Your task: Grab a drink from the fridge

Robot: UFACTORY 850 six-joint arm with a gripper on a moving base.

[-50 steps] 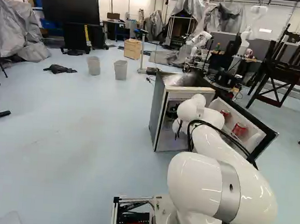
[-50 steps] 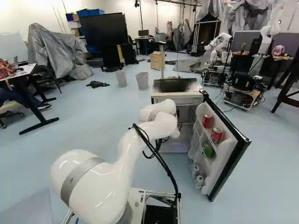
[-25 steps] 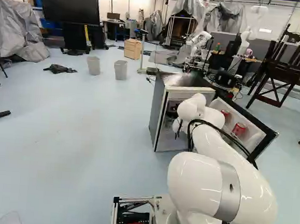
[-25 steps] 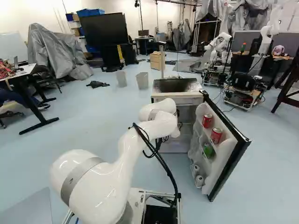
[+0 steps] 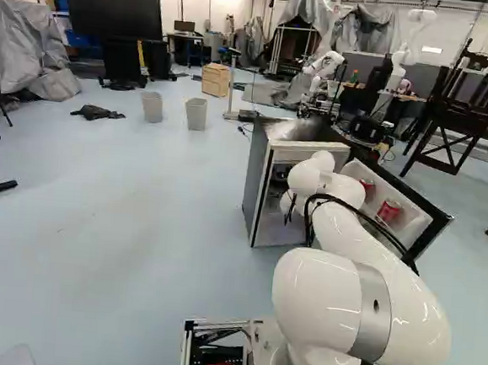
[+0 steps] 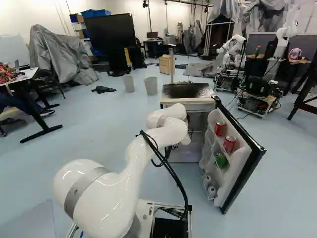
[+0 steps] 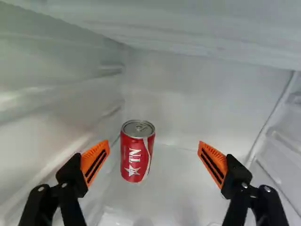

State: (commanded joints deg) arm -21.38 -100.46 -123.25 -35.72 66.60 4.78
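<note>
The black, orange-padded two-finger gripper [image 7: 154, 145] is hovering inside the open, white-lined fridge [image 5: 258, 179], its fingers standing apart; the red cylindrical can [image 7: 137, 155] is standing upright ahead, nearer one finger. Entry is done; grasping and withdrawal are remaining.

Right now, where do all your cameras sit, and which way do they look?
Left base view: on my base, left behind my arm, looking ahead and slightly down at the open fridge.
Right base view: right behind my arm, looking the same way.
Wrist view: on my wrist, looking along my gripper at a red can inside the fridge; both fingers show.
Both base views share my arm, the fridge and its door cans.
</note>
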